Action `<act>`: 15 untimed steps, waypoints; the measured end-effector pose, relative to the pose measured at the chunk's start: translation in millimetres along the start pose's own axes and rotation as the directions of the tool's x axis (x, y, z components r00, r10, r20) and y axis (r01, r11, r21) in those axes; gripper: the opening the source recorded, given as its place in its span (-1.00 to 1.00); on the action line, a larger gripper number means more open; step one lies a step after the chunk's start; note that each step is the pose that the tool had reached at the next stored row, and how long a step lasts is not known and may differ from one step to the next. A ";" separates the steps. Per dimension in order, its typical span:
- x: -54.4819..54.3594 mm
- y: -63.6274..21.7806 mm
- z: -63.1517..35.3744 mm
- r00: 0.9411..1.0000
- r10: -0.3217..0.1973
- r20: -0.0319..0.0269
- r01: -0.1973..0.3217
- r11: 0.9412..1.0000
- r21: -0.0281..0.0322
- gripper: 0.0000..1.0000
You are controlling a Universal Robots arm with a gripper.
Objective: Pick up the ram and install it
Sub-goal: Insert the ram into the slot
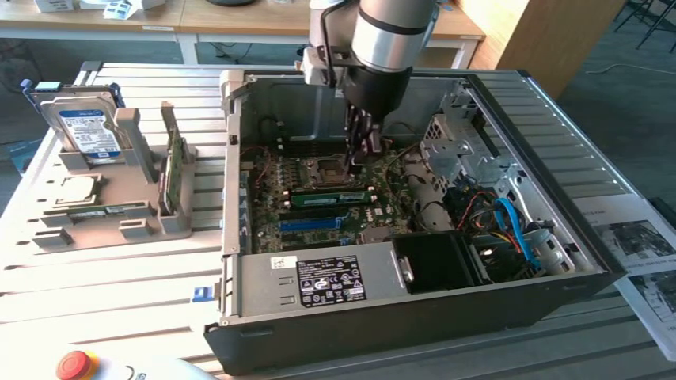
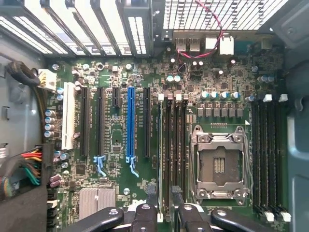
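Observation:
One ram (image 1: 328, 198) is a green stick seated on edge in a slot of the motherboard (image 1: 317, 222), beside the empty processor socket (image 1: 322, 168). In the wrist view its thin top edge, the ram (image 2: 164, 145), runs along the slot farthest from the socket (image 2: 219, 166). My gripper (image 1: 362, 157) hangs inside the open computer case, just above the board. Its two dark fingers (image 2: 151, 195) stand apart on either side of that stick's line, so the gripper (image 2: 164, 200) is open and holds nothing. A second ram (image 1: 172, 178) stands upright in the grey holder outside the case.
The grey holder (image 1: 100, 218) at the exterior view's left also carries a hard drive (image 1: 90, 131) and a square silver processor (image 1: 72, 190). The power supply (image 1: 328, 281), a black fan shroud (image 1: 449, 257) and blue cables (image 1: 512, 226) crowd the case. A red button (image 1: 76, 364) sits near the front.

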State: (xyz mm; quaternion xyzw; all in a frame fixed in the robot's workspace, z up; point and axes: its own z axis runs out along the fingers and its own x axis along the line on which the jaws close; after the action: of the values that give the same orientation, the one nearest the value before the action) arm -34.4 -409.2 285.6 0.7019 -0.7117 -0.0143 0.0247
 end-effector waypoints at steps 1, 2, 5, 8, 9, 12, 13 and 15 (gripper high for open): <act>0.0 0.0 -2.1 1.000 0.000 0.000 0.000 1.000 0.000 -0.51; 0.1 0.0 -4.3 1.000 0.000 -0.001 0.000 1.000 0.000 -0.51; 0.1 0.0 -10.9 1.000 0.000 -0.002 0.000 1.000 0.000 -0.51; 0.2 0.0 -16.6 1.000 0.000 -0.003 0.000 1.000 0.000 -0.51; 0.3 0.0 -18.3 1.000 0.000 -0.003 0.000 1.000 0.000 -0.51; 0.3 0.1 -24.1 1.000 0.000 -0.005 0.000 1.000 0.000 -0.51; 0.4 0.1 -25.8 1.000 0.000 -0.005 0.000 1.000 0.000 -0.51; 0.4 0.1 -29.4 1.000 0.000 -0.006 0.000 1.000 0.000 -0.51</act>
State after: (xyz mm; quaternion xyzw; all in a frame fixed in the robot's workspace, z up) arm -32.9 -409.2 315.0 0.7018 -0.7117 -0.0121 0.0268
